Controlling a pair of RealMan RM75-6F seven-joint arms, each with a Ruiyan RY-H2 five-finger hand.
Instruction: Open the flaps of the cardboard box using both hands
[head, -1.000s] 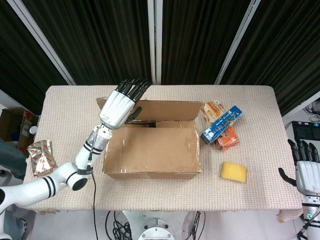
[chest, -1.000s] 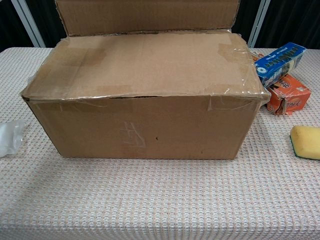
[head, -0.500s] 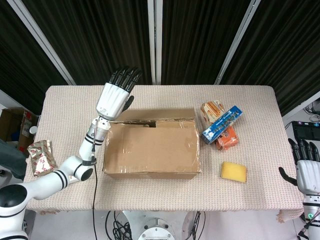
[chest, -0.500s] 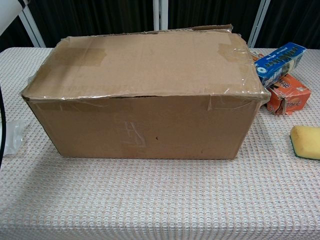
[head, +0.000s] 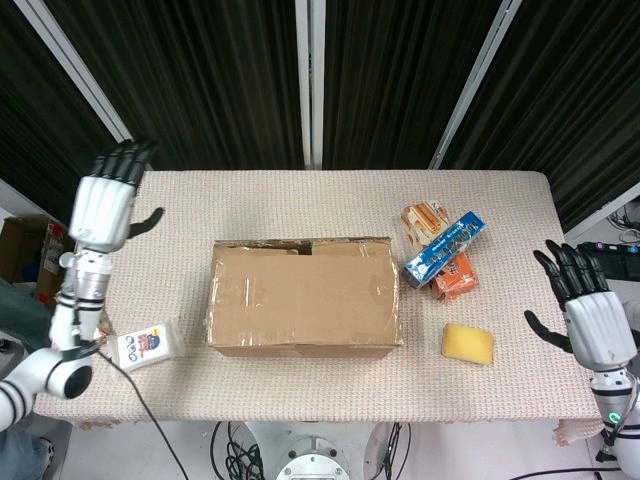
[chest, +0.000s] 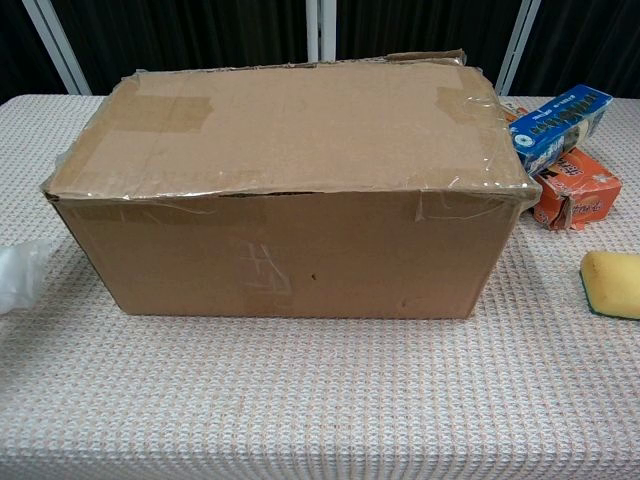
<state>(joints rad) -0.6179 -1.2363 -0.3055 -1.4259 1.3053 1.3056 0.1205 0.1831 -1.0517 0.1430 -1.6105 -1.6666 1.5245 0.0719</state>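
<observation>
The brown cardboard box (head: 303, 297) stands in the middle of the table, and both top flaps lie down flat; the chest view shows its front face and taped top (chest: 290, 190) close up. My left hand (head: 104, 203) is raised over the table's far left edge, well away from the box, fingers spread and empty. Over the table's right edge my right hand (head: 586, 310) hovers, fingers apart, holding nothing. Neither hand shows in the chest view.
Right of the box lie a blue packet (head: 446, 243) and orange snack boxes (head: 453, 275), with a yellow sponge (head: 468, 343) nearer the front. A small white packet (head: 147, 345) sits at the front left. The table is covered by a beige woven cloth (head: 300, 385).
The rear flap, held up a second ago, has dropped flat. My left hand has swung from the box's back left corner out to the table's left edge. My right hand has risen.
</observation>
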